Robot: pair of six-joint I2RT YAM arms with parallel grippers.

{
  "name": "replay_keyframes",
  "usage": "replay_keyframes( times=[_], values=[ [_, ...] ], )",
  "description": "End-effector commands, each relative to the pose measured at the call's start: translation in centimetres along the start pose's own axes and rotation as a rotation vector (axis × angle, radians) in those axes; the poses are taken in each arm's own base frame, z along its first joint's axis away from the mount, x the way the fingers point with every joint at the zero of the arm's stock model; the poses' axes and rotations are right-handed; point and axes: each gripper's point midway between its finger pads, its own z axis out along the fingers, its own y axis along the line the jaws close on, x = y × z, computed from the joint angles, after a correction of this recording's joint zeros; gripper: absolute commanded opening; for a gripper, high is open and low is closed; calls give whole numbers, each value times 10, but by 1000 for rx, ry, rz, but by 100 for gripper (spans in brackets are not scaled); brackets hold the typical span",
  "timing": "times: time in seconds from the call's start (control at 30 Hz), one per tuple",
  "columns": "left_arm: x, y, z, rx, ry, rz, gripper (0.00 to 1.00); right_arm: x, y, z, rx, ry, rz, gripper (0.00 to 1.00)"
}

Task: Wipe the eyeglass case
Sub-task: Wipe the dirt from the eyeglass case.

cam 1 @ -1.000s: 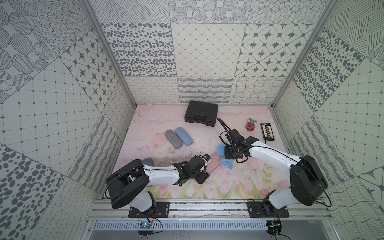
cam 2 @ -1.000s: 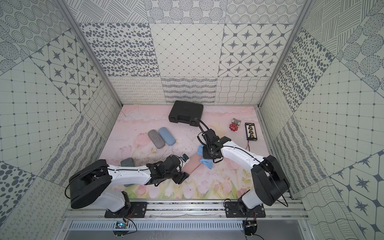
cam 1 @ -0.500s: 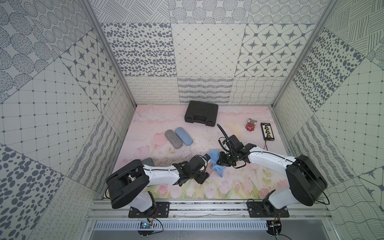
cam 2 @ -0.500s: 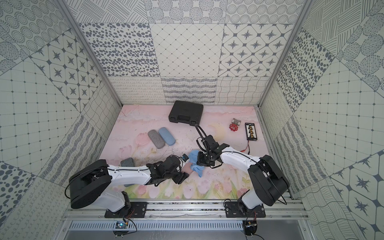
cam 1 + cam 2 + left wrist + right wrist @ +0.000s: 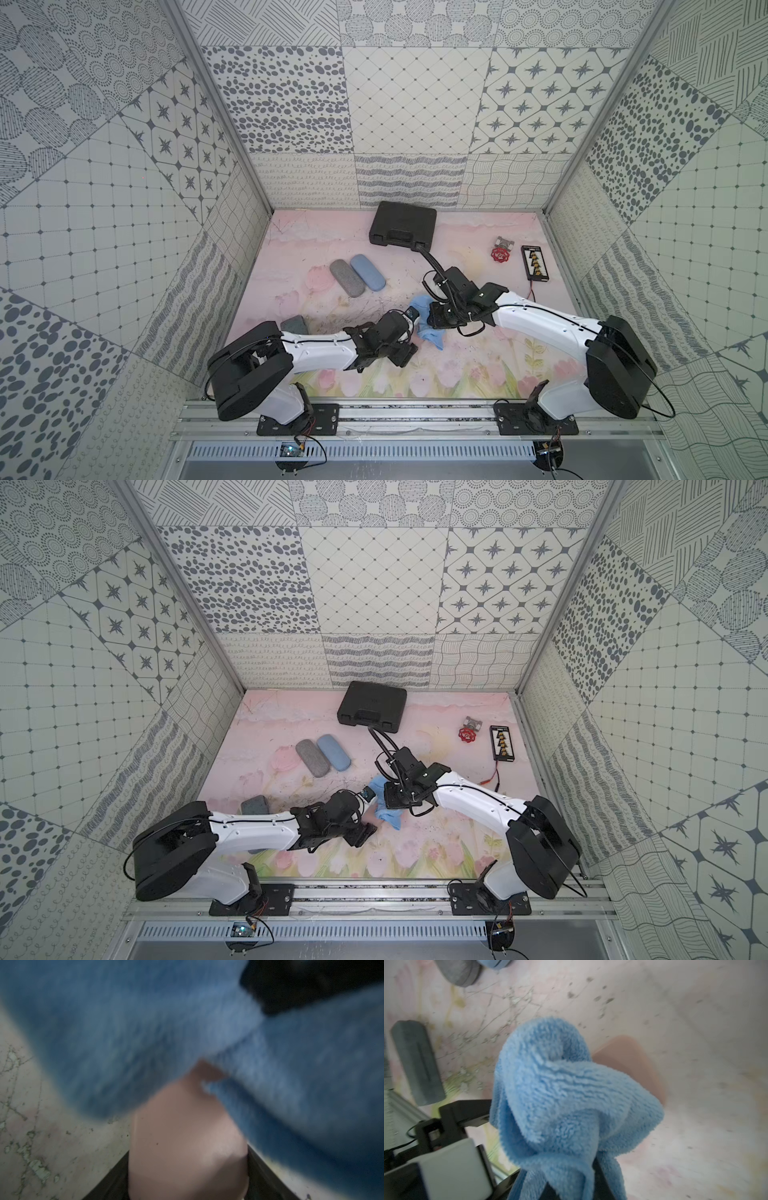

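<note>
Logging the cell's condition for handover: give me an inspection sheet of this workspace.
Surface: pink floral mat, scratched and speckled.
Job's things: pink eyeglass case, blue cloth draped over its end.
Clutter: grey case and blue case side by side, second grey case by left arm, black hard case, red valve wheel, connector board.
Grippers: left gripper shut on case; right gripper shut on cloth.
Cables: black cable loops above right wrist; red wire from board.
Surroundings: patterned walls, metal rail in front.

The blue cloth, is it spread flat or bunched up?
Bunched up: in the right wrist view the blue cloth shows thick rolled folds, not a flat sheet.
</note>
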Motion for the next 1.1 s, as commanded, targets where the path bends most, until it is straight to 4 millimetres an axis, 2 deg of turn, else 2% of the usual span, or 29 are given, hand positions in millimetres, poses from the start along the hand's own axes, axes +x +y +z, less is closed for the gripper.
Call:
replay_keyframes(
  times=[0.0,0.1,0.17,0.23,0.3,0.37,0.53,0.6,0.67,0.77,0.87,0.9,0.97,1.0,1.07],
  values=[
    [-18,3,-6,-16,-94,-7,71,7,-11,23,-95,58,132,0],
    [-15,5,-6,-25,-93,-9,69,3,-78,23,84,75,166,0],
    [-12,8,-4,-49,-85,-2,68,-13,-125,-3,371,32,69,0],
    [-8,12,-3,-78,-77,12,67,-33,-138,-32,547,-26,-30,0],
    [-8,14,-3,-105,-77,30,67,-45,-126,-47,557,-68,-82,0],
    [-8,15,-3,-127,-79,59,67,-47,-96,-48,445,-87,-91,0],
    [-12,15,-5,-174,-93,104,67,-22,-15,-17,46,-2,-4,0],
    [-12,13,-6,-196,-99,132,67,-13,2,-4,-100,26,65,0],
    [-12,9,-7,-214,-100,167,66,-7,-7,6,-129,53,113,0],
    [-8,5,-5,-238,-82,211,66,-11,-60,9,-14,50,165,0],
    [-6,-3,-3,-280,-67,291,64,-33,-112,-18,274,-22,90,0],
    [-6,-4,-3,-308,-62,324,64,-42,-118,-32,367,-42,38,0],
    [-6,-7,-2,-349,-51,378,63,-58,-116,-52,456,-88,-38,0],
    [-6,-9,-2,-371,-48,405,63,-65,-108,-59,456,-108,-65,0],
    [-7,-13,-1,-419,-34,472,63,-69,-84,-56,411,-87,-107,0]
  ],
)
